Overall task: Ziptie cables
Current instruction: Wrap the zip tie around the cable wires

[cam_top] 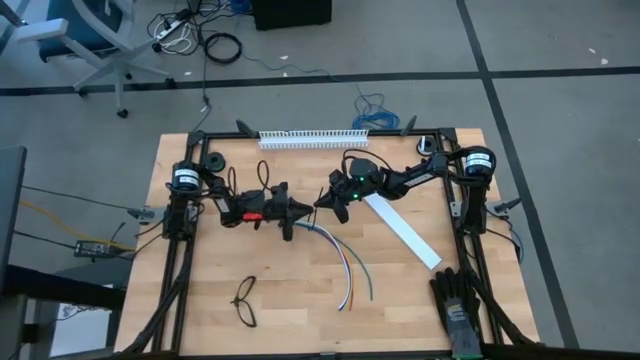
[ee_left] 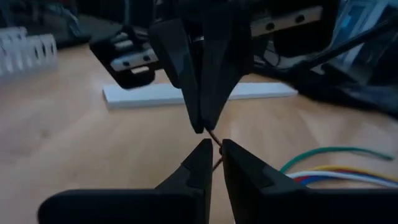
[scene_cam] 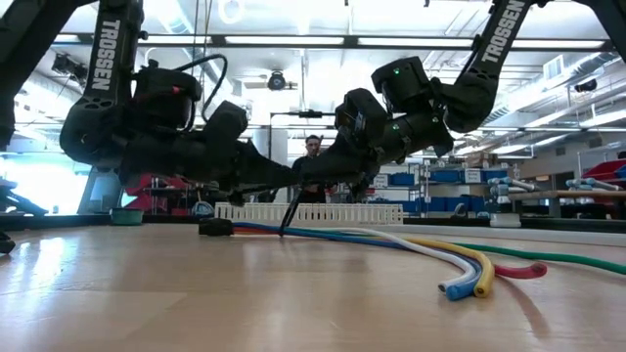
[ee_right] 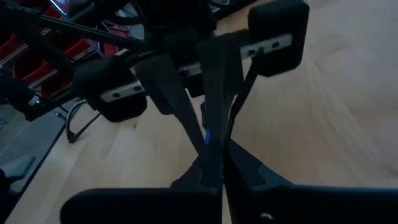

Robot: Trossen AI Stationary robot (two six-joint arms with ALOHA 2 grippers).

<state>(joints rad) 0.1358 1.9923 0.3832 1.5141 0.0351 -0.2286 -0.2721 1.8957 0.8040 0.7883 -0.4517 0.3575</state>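
Observation:
The cables (cam_top: 345, 265) lie on the wooden table, fanning from a dark joined end (scene_cam: 215, 227) toward the near right; they also show in the low view (scene_cam: 430, 249). Above that end my left gripper (cam_top: 308, 209) and my right gripper (cam_top: 319, 205) meet tip to tip, clear of the table. Only the right one holds the ziptie (scene_cam: 290, 210), a thin dark strip. In the left wrist view the ziptie (ee_left: 214, 138) runs between my own fingers and the right gripper's tips. My left gripper has the ziptie's short upper stretch (ee_left: 217, 154) between its two slightly open fingertips, coming level from the table's left. My right gripper has its shut fingertips (ee_left: 202, 118) on the same stretch, coming from the table's right and slanting slightly down. Below both, the ziptie hangs slanting, its lower end (scene_cam: 285, 230) at the cables.
Black glasses (cam_top: 245, 300) lie near the front left. A flat white strip (cam_top: 402, 230) lies to the right, a white slotted duct (cam_top: 310, 138) runs along the far edge, and a dark glove-like thing (cam_top: 460, 305) sits at the near right. A person (scene_cam: 313, 147) stands beyond the table.

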